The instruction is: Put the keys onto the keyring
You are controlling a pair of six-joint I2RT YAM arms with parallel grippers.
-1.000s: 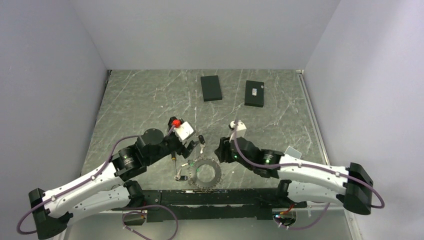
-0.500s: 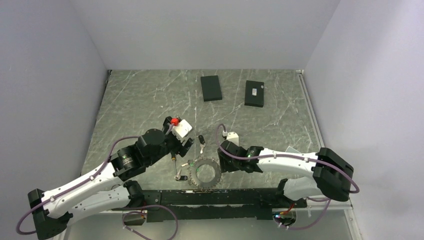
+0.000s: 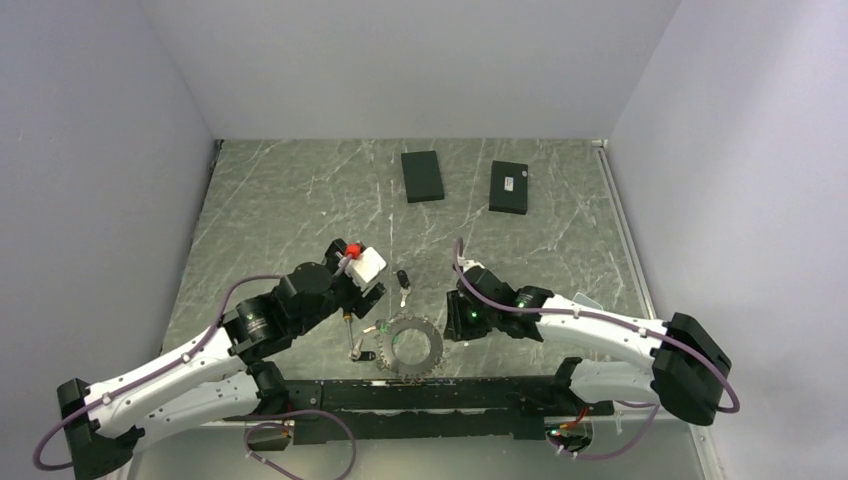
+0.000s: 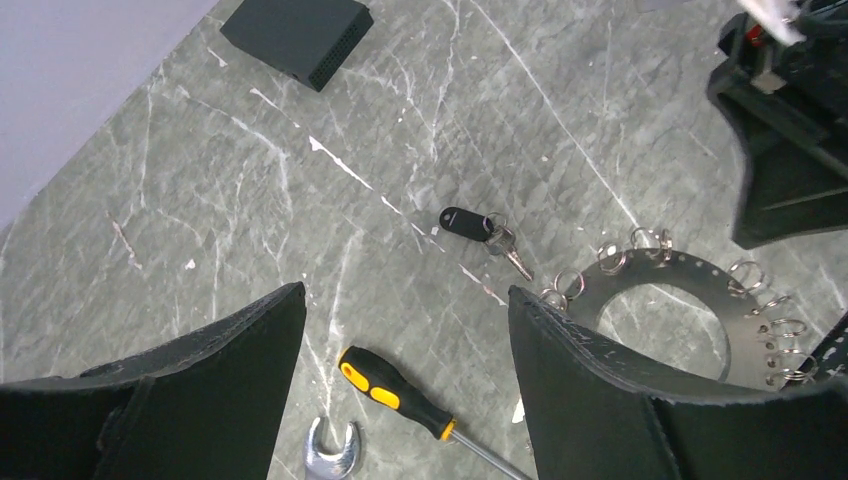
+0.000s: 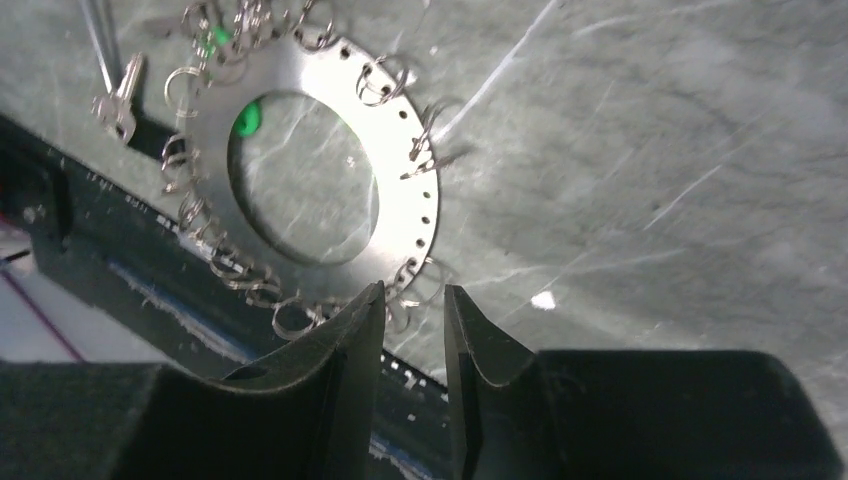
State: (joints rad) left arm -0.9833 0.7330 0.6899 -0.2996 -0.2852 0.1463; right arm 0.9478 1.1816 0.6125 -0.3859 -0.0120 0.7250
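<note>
The keyring (image 3: 412,345) is a flat grey metal ring with small split rings, lying near the front edge; it also shows in the left wrist view (image 4: 700,278) and the right wrist view (image 5: 405,215). A green tag (image 5: 247,118) sits on it. One black-headed key (image 4: 462,222) lies behind the ring, also in the top view (image 3: 402,279). A second key (image 3: 367,354) lies by the ring's near left side. My left gripper (image 3: 372,290) (image 4: 405,295) is open and empty above the screwdriver. My right gripper (image 3: 455,322) (image 5: 413,292) hangs at the ring's right edge with a narrow gap and nothing held.
A black-and-yellow screwdriver (image 4: 395,393) and a silver wrench (image 4: 330,450) lie left of the ring. Two black boxes (image 3: 422,176) (image 3: 509,187) sit at the back. A black rail (image 3: 420,392) runs along the table's front edge, close to the ring.
My right arm has swung and its gripper has dropped toward the ring's right edge. My left gripper has shifted only slightly. The keys and ring have not moved.
</note>
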